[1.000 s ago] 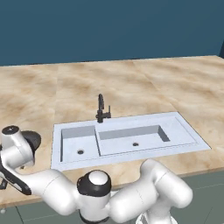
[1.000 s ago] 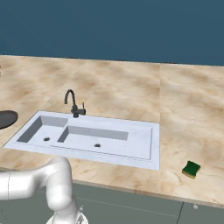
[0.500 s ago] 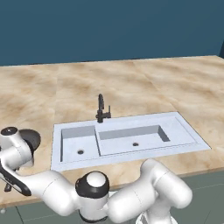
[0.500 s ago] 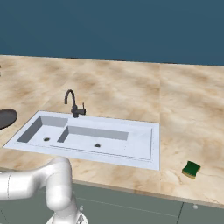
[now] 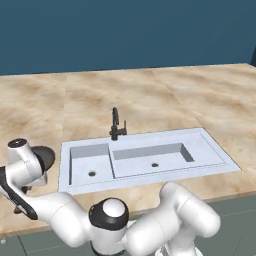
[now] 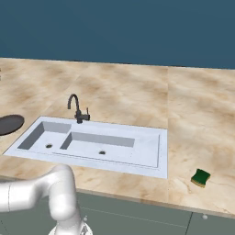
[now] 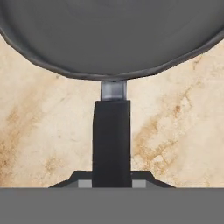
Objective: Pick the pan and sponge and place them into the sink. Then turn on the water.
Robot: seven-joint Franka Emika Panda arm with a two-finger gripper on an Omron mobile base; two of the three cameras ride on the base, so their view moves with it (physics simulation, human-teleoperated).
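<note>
Pan (image 5: 46, 158) is held by the gripper, lifted off the surface (image 5: 150, 100) at far left, just beside the sink's small basin, partly hidden behind the arm's wrist in the left base view. In the right base view the pan (image 6: 9, 124) is showing at 9 o'clock of the sink (image 6: 151, 158), apart from its rim.

Hand view: gripper (image 7: 112, 183) is sitting low over the pan handle (image 7: 111, 140), with the handle running between the finger tips toward 12 o'clock, where the pan bowl (image 7: 109, 35) is lying. The gripper is clamping the handle.

Sink is sitting mid-surface, both basins holding nothing, faucet (image 5: 116, 125) standing at its back rim, at 12 o'clock of the divider.

Sponge (image 6: 200, 177) is lying on the surface at 3 to 4 o'clock of the sink, well apart from it, near the front edge.
</note>
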